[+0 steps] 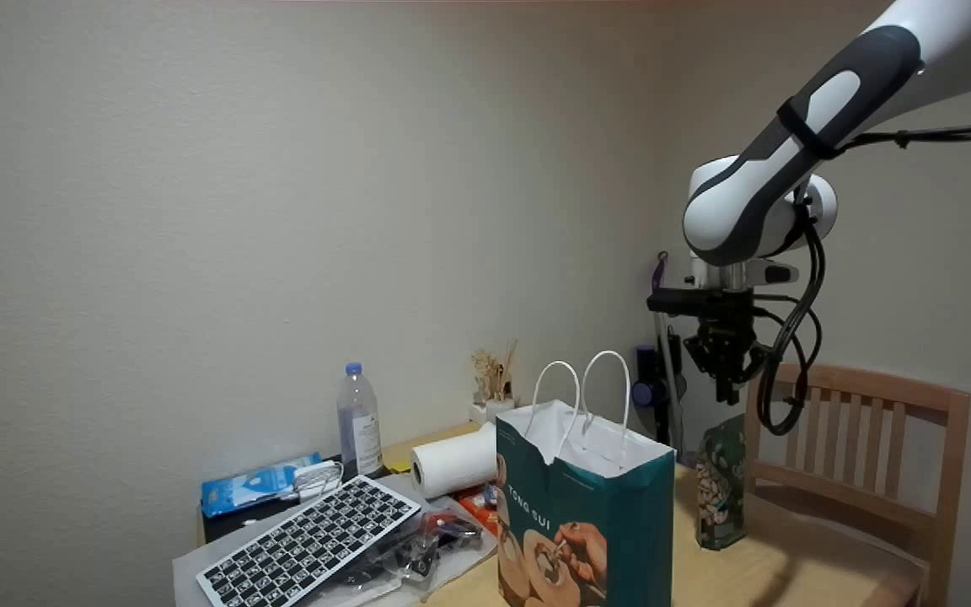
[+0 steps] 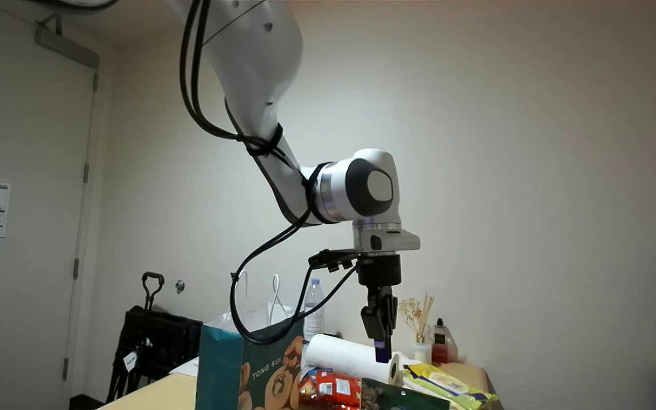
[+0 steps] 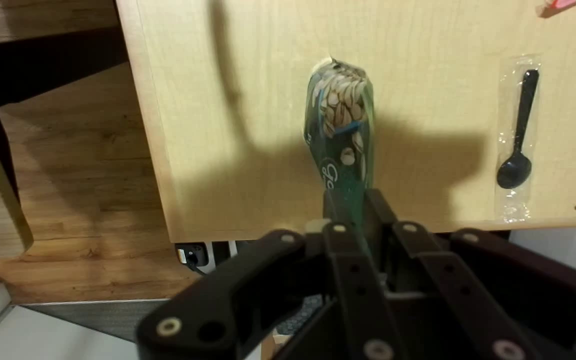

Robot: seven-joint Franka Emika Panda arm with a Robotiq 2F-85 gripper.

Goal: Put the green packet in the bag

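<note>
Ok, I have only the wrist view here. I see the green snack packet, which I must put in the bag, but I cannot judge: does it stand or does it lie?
Observer: It stands: in an exterior view the green snack packet is upright on the table.
Operator: Thank you. Am I touching its top?
Observer: No. In both exterior views a gap shows between the fingertips and its top.
Operator: Understood. And the place where it must go, is it open?
Observer: Yes, the teal TONG SUI paper bag has its mouth open, the white inside showing.
</note>
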